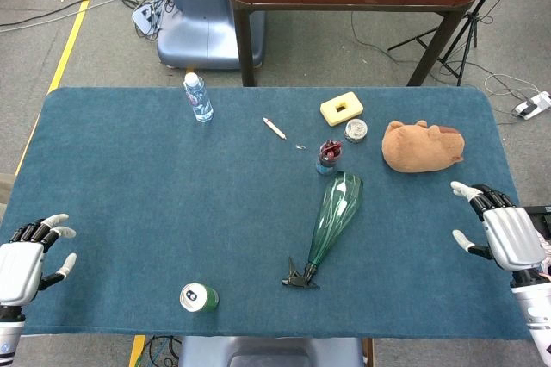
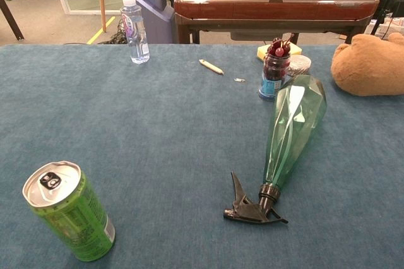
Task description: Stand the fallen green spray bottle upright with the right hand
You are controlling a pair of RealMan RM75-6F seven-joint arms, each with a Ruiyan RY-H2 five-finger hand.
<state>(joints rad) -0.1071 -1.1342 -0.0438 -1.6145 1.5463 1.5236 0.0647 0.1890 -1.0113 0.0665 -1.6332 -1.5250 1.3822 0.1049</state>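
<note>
The right hand (image 1: 508,233) is seen only in the head view, held above the right edge of the bench (image 1: 129,212), palm down, with its fingers (image 1: 469,190) spread apart and nothing held. The left hand (image 1: 26,259) is seen at the left edge of the bench, likewise with fingers apart and nothing in them. Neither hand is shown in the chest view.

The green spray bottle (image 1: 334,216) is found lying on its side near the middle of the bench, well apart from the right hand, with bare blue cloth between them. Its long axis is set on a slant: the wide base is pointed toward the far edge, and the black trigger head (image 2: 251,206) is pointed toward the near edge.

Just beyond the bottle's base a small cup of red pieces (image 2: 274,70) is stood, nearly touching it in the chest view. Beyond and to the right of the bottle a brown plush toy (image 1: 422,145) is laid. To the bottle's left, near the front edge, a green can (image 1: 198,298) is stood upright. Far to the bottle's left, near the far edge, a water bottle (image 1: 198,96) is stood.
</note>
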